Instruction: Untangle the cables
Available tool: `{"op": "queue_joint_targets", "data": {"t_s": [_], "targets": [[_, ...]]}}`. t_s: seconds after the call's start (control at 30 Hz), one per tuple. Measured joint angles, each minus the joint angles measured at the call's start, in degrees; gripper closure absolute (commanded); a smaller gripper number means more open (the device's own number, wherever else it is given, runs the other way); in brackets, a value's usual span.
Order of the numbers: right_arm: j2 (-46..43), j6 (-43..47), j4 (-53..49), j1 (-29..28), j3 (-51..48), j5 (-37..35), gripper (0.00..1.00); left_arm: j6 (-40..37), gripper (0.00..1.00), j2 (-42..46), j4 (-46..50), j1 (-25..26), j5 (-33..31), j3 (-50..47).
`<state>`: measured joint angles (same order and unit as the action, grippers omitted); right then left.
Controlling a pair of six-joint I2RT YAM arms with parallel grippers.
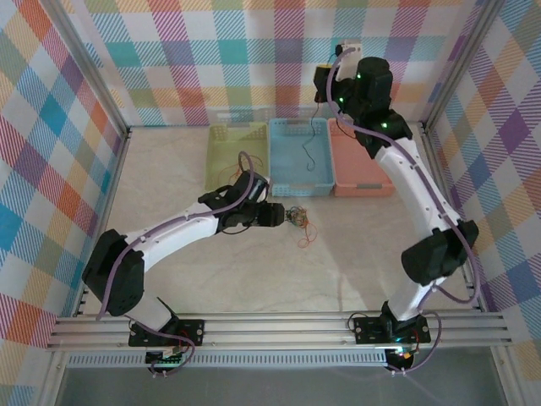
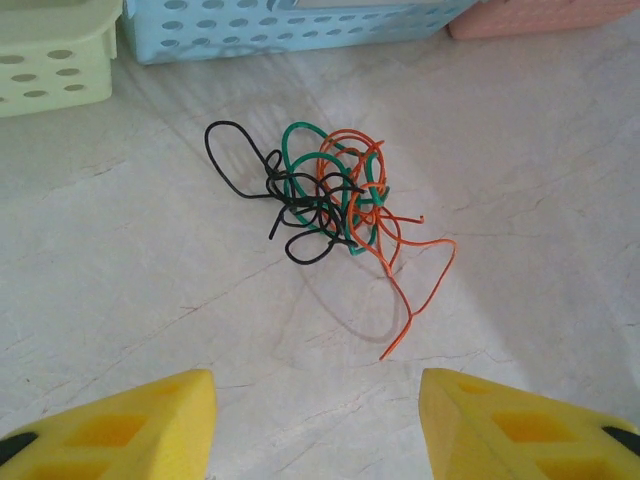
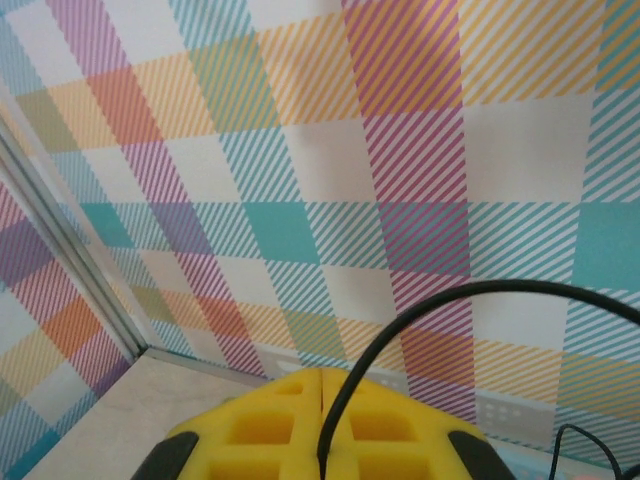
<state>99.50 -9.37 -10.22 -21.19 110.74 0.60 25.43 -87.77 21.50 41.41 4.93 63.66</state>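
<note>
**Cable untangling: two strands out, the knot itself not yet sorted**

Top view first. The blue basket (image 1: 300, 156) sits at the back of the bench (image 1: 169, 186), and the tangle of cables (image 1: 296, 216) lies on the bench just in front of it. The left hand (image 1: 277, 215) is down low, right beside the tangle. The right hand (image 1: 324, 78) is way up behind the blue basket, against the plaid wall. A thin dark wire (image 1: 309, 156) shows over the basket floor. Can't tell from here whether it lies in there or dangles from above.

Left wrist cam: the blue basket runs along the top edge, and the tangle sits a little in front of it. An orange cable (image 2: 345, 160), a green cable (image 2: 285, 148) and a black strand (image 2: 305, 212) loop through each other. The orange tail trails away from the basket toward the camera. The left hand's fingers (image 2: 150, 420) stand wide apart with bare bench between them. It holds nothing and is short of the pile.

Right wrist cam: the right hand is clamped tight, pads together, pinching a black cable (image 3: 450, 295) that arcs up and off to the side.

So how far along? My guess is that one black cable is separated at most, besides the orange one already in the green basket, and the three colours in front of the basket are all knotted together. Most of the job is left. That loose orange tail looks like the easiest thing to grab.
</note>
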Motion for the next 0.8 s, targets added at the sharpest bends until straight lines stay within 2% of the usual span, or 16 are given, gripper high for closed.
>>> {"op": "queue_joint_targets", "data": {"t_s": [0.17,0.37,0.47,0.63,0.7,0.8], "targets": [[9.90,1.33,-3.52,0.61,8.33,0.42,1.00,-0.20,0.43,0.90,-1.49,-0.11,-0.02,-3.13],[16.55,1.97,-6.32,0.61,2.69,0.76,0.99,-0.63,0.43,0.94,-2.23,-0.46,-0.02,-5.22],[20.44,1.95,-9.03,0.61,1.46,2.23,0.86,-0.83,0.43,1.38,-2.43,-0.59,-0.04,-5.49],[31.69,1.95,-20.15,0.98,13.18,8.28,0.71,-0.85,0.43,1.90,-2.93,-0.81,-0.48,-5.90],[33.97,1.88,-23.65,0.98,15.61,9.70,0.58,-0.85,0.43,1.90,-3.32,-1.01,-0.48,-6.27],[34.12,1.29,-28.06,0.98,15.47,10.51,0.54,-0.85,0.43,1.90,-3.69,-1.22,-0.48,-6.51]]}}
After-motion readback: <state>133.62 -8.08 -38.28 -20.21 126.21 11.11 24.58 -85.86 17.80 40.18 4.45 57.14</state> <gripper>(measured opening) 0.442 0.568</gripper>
